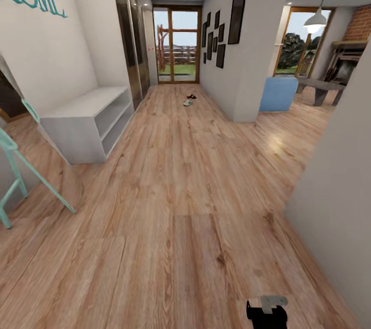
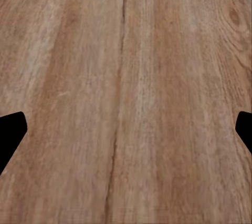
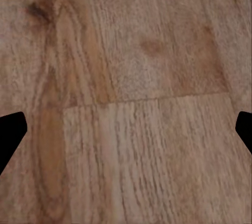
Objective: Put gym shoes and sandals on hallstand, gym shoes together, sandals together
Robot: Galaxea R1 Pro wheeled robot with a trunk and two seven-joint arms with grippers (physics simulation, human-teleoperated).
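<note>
Far down the corridor floor [image 1: 185,205] lie a small pale gym shoe [image 1: 188,103] and, just behind it, a dark sandal [image 1: 191,96]; they are too small to make out further. The hallstand [image 1: 87,102], a low pale grey bench with open shelves, stands against the left wall with nothing on it that I can see. A black part of my right arm [image 1: 266,313] shows at the bottom edge of the head view. My left gripper [image 2: 126,134] and right gripper [image 3: 126,134] are both open, with only wood planks between the fingers.
Turquoise ladder legs [image 1: 20,164] stand at the near left. A grey wall corner [image 1: 335,190] juts in at the near right. Further off are a blue armchair [image 1: 278,93], a mirrored wardrobe [image 1: 129,51] and a glass door [image 1: 178,46] at the corridor's end.
</note>
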